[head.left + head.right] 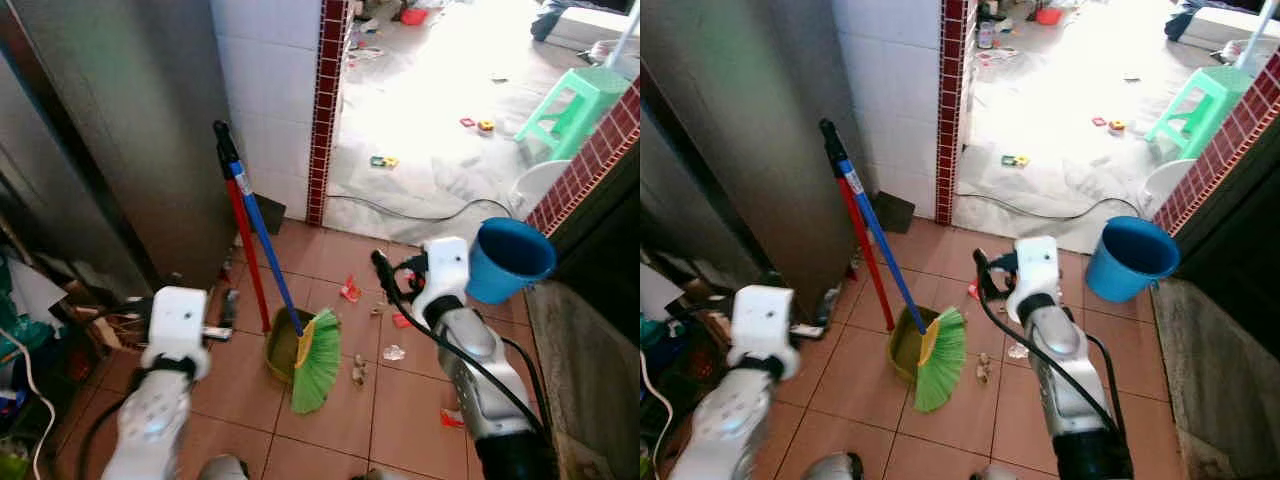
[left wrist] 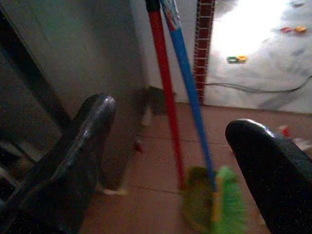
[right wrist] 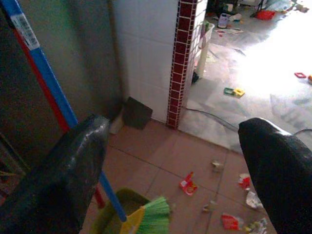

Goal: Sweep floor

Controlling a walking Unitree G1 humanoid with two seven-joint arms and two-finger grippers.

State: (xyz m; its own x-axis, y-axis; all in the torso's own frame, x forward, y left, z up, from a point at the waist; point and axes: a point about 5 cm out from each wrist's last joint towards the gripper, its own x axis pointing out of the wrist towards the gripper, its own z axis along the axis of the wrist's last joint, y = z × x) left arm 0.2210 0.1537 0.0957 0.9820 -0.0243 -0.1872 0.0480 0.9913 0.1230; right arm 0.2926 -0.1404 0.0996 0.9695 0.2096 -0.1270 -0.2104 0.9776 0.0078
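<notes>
Right now both of your tools are empty with their fingers spread wide: the left tool (image 2: 165, 161) is held high beside the grey metal cabinet (image 1: 130, 130), and the right tool (image 3: 175, 175) is raised over the tiled floor (image 1: 330, 420). Ahead of the left tool, between its two fingers in the wrist view, the broom (image 1: 300, 350) stands with its blue handle clear of the white tiled wall (image 1: 265, 80) and its green bristles resting in the green dustpan (image 1: 282, 350), whose red handle runs up alongside the blue one. Ahead of the right tool, scraps of litter (image 3: 187, 184) lie scattered on the floor, just beyond the bristles. Off to that tool's right side sits a blue bucket (image 1: 510, 258), and farther on a green stool (image 1: 580, 105) in the bright room
</notes>
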